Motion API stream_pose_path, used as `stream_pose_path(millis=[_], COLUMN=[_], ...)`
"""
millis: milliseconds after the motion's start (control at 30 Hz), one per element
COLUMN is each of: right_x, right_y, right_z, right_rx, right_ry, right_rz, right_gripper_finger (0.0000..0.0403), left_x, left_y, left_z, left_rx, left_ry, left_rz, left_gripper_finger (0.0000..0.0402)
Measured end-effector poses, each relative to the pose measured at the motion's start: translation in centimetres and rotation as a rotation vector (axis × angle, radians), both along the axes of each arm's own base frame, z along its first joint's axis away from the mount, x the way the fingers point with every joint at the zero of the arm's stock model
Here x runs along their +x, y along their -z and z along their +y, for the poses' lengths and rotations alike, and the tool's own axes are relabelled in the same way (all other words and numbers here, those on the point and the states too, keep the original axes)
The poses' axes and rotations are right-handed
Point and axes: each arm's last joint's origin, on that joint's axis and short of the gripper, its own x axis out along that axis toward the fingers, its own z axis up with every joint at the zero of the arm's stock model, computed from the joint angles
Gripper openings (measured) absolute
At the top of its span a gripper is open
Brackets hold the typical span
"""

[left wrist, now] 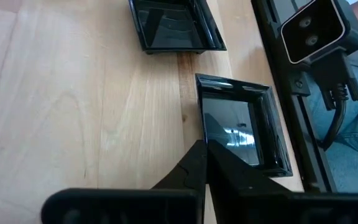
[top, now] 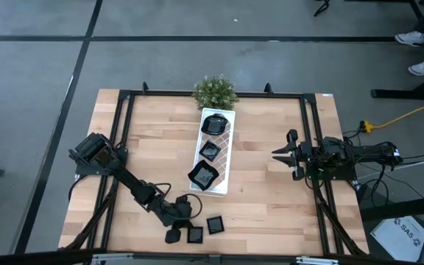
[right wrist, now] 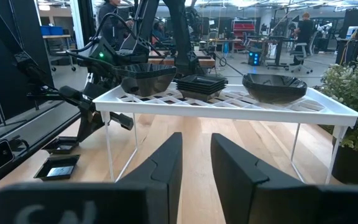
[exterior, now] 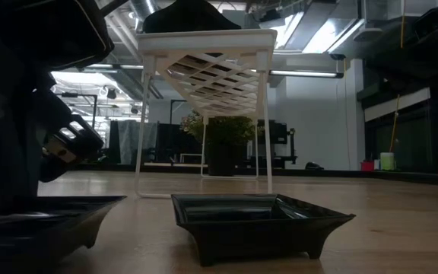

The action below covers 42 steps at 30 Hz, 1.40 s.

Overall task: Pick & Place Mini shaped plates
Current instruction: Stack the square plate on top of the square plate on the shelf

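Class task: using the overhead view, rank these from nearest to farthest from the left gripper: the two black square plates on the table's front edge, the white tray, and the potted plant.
From the left gripper, shut at the table's front edge:
1. Left square plate, at its fingertips; contact unclear.
2. Right square plate, just beside it.
3. White tray, mid-table.
4. Potted plant, back edge.

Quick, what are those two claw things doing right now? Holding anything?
Left end effector: shut on the rim of a small black square plate near the table's front edge.
Right end effector: open, holding nothing, beside the white tray.
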Motion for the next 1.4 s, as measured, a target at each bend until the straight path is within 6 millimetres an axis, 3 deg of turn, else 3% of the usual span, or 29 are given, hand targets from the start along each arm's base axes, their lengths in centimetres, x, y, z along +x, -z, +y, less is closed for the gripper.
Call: stream_pose_path(millis=[400,833,1400], right_x=[0.0,0.0,0.0], right_y=[0.0,0.0,0.0], right_z=[0.0,0.0,0.0], right_rx=[0.0,0.0,0.0], right_ry=[0.0,0.0,0.0], right_rz=[0.0,0.0,0.001], right_gripper_finger=[0.0085,0.0085,0.0085], left_x=[0.0,-1.5,-3.8], left_y=[-0.9,-5.6,-12.1], left_z=[-0.1,-0.6,2.6], left_rx=[-0.007,0.044,0.242], left_ry=[0.025,0.108,0.01], left_rz=[-0.044,-0.194,-0.351], left_gripper_finger=[0.0002,0.0002,0.0002])
